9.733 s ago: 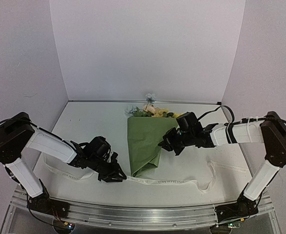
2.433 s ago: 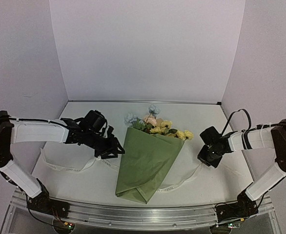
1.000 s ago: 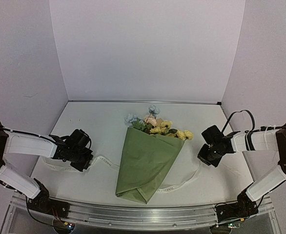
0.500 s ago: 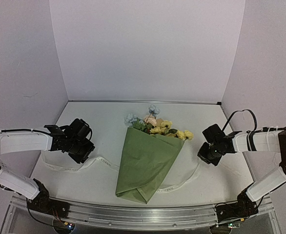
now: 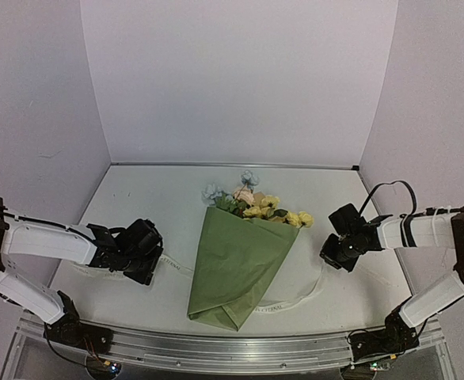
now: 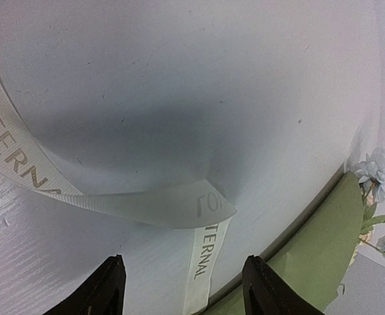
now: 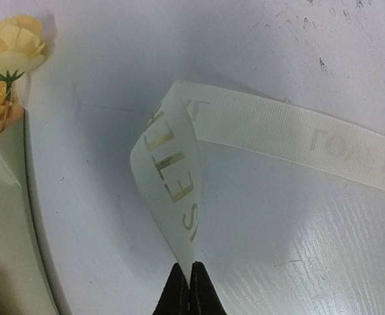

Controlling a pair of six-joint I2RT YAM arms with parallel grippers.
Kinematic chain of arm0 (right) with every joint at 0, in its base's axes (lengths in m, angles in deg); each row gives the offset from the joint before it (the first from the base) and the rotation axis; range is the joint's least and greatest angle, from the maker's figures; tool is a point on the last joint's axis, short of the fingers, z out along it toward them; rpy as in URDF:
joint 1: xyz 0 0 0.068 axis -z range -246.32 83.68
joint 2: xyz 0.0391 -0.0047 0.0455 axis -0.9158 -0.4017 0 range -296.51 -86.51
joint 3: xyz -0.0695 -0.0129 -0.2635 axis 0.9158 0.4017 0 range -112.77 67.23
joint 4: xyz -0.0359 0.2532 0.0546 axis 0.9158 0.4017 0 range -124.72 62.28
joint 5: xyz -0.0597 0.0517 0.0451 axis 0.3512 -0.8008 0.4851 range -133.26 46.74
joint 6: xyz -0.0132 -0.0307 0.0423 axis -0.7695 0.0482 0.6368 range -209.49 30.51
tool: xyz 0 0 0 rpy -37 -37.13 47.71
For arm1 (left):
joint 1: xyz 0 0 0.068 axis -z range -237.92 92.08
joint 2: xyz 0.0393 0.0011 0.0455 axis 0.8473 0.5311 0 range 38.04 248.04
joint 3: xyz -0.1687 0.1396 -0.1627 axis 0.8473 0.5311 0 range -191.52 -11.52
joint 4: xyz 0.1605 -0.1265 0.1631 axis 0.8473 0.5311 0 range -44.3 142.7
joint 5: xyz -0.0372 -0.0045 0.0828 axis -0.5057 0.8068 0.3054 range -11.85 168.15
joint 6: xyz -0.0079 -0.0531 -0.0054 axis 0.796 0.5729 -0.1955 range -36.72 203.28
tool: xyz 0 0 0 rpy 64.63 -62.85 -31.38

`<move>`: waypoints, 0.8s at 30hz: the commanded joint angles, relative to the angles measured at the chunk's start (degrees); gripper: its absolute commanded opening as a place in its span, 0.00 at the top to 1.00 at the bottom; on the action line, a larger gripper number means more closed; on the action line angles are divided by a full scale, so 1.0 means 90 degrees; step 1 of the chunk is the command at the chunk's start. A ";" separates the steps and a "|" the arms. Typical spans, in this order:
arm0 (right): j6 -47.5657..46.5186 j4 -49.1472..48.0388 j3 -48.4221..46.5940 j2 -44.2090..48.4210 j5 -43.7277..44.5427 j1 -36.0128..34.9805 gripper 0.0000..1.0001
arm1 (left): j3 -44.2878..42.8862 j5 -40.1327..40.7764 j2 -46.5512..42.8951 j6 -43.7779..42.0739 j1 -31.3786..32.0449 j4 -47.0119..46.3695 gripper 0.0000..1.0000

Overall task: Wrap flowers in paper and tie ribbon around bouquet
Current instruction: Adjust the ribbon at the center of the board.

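Bouquet: a cone of olive-green wrapping paper lying flat on the white table, roughly midway between the two arms. Its narrow folded tip points toward the near edge and its wide rim toward the back wall. Artificial flowers in pale blue, pink and yellow show above the rim.

A long, narrow cream-white ribbon with gold printed lettering lies across the table. From the left it runs to the cone's left edge, where it passes out of sight. It reappears at the right edge near the tip, then curves up to the right gripper.

Left gripper: low over the table, left of the cone. In the left wrist view its two black fingers stand spread apart; a twisted stretch of ribbon lies on the table ahead of and between them, not pinched.

Right gripper, right wrist view: fingertips pressed together on a raised fold of the ribbon, which loops up from the table. A yellow bloom of the flowers and the paper's edge lie at the left of that view.
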 commanded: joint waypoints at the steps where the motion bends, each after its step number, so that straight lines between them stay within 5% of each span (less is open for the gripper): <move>1: -0.0036 -0.0077 0.0064 0.0240 0.0091 0.0020 1.00 | 0.0209 0.0558 0.0140 0.1132 -0.0021 -0.0446 0.38; 16: 0.0022 -0.0099 -0.0087 0.0072 0.0100 0.0021 1.00 | 0.0553 0.0485 0.0186 0.0706 -0.0833 -0.0946 0.48; 24: 0.0078 -0.0099 -0.0114 -0.0016 0.0123 0.0023 1.00 | 0.0589 0.0312 0.0297 0.0073 -0.1200 -0.1246 0.74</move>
